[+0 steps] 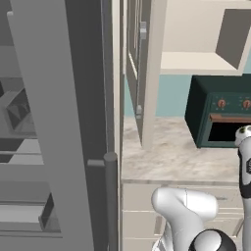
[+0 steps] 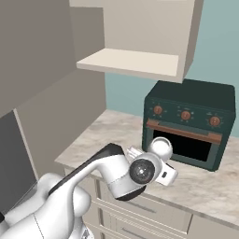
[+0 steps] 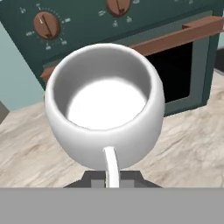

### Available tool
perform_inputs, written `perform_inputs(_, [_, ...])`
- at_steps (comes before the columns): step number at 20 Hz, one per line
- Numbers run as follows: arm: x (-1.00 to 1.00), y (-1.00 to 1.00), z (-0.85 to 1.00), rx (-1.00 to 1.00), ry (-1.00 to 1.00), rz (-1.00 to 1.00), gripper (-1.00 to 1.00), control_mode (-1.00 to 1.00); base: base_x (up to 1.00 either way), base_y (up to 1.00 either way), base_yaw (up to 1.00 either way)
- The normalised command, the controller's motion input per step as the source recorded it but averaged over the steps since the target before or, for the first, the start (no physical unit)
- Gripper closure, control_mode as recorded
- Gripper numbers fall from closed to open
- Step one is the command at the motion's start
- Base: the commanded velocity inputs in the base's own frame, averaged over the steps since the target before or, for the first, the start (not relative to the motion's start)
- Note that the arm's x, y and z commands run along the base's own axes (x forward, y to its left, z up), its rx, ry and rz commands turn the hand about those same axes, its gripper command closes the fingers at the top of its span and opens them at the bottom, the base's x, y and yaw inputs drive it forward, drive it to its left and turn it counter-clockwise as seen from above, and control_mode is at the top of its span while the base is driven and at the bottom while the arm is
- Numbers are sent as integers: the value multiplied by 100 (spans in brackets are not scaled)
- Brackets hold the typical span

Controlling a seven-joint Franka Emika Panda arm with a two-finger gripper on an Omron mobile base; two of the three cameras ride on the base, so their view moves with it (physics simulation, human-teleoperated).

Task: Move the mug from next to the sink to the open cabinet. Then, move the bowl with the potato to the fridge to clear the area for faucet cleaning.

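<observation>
The white mug [image 3: 105, 105] sits in the pincer [image 3: 112, 177], which is closed on the mug's handle at the bottom of the hand view; the dark fingertips [image 3: 94, 178] show just under the cup on either side of the thin white handle. The mug is held off the counter [image 3: 192, 148], its mouth turned toward the hand camera, and its inside is plain white with nothing in it.

Behind the mug stands a dark green toaster oven [image 2: 189, 123] on the marble counter [image 2: 210, 186], with brown knobs [image 2: 186, 115] in a row above a brown handle bar [image 2: 182, 131] and a dark door window. In the right base view the mug [image 2: 161, 148] shows as a white round shape at the end of the arm, in front of the oven's left side and above the counter.

Above the oven hangs an open cabinet [image 2: 140, 42] with a pale shelf [image 2: 128, 63]; what shows of the shelf carries nothing. In the left base view the arm's wrist appears at the right edge, before the oven [image 1: 220, 117]. To the left stands a tall grey door [image 1: 54, 122] with shelves [image 1: 24, 147] beyond it.
</observation>
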Motion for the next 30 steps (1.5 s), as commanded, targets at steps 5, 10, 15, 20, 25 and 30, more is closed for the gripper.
perform_inputs(5, [0, 39, 80, -25, -3, 0, 100, -100, 1, 12, 0])
perform_inputs(10, [0, 50, 100, -37, -3, 0, 100, -100, 0, 0, 0])
perform_inputs(15, [4, 61, 100, -33, 0, 3, 100, -100, 0, 0, 0])
perform_inputs(20, [17, 66, 100, -17, 16, 9, 100, -100, 0, 0, 0])
perform_inputs(25, [25, 58, 100, -10, 37, 5, 100, -100, 0, 0, 0])
perform_inputs(30, [4, 18, 92, 5, 21, 10, 100, -100, 0, 0, 0])
